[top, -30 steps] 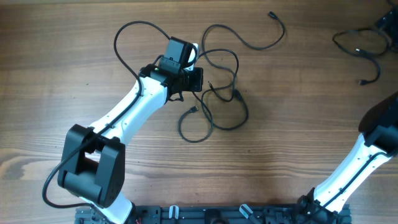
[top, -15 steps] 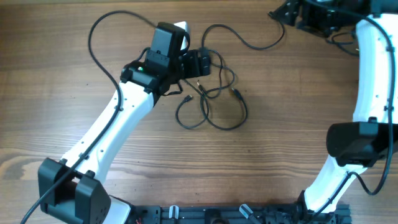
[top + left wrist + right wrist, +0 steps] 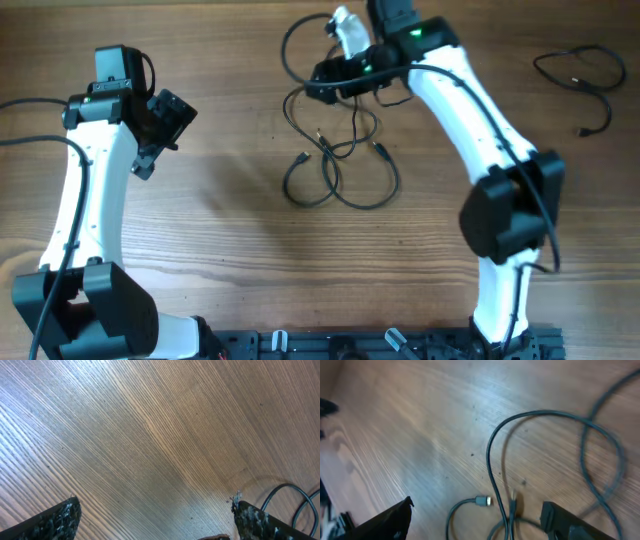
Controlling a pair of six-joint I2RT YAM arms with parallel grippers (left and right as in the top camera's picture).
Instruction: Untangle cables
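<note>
The cables (image 3: 340, 165) lie in a loose black tangle of loops at the table's centre, with small plug ends (image 3: 303, 158) poking out. My right gripper (image 3: 335, 80) hovers over the tangle's far part, open. In the right wrist view its fingers (image 3: 380, 520) stand wide apart over a cable loop (image 3: 492, 455) and a silver-tipped plug (image 3: 482, 501), gripping neither. My left gripper (image 3: 168, 118) is far off to the left, open. Only bare wood shows between its fingertips (image 3: 255, 520).
A separate black cable (image 3: 580, 75) lies coiled at the far right corner. A dark cord (image 3: 295, 497) curves in at the lower right of the left wrist view; I cannot tell whose it is. The right arm (image 3: 480, 120) spans the table's right half.
The left gripper opened, let go at the tangle and swung away to the left. The right arm swept in from the far right corner to above the tangle.
</note>
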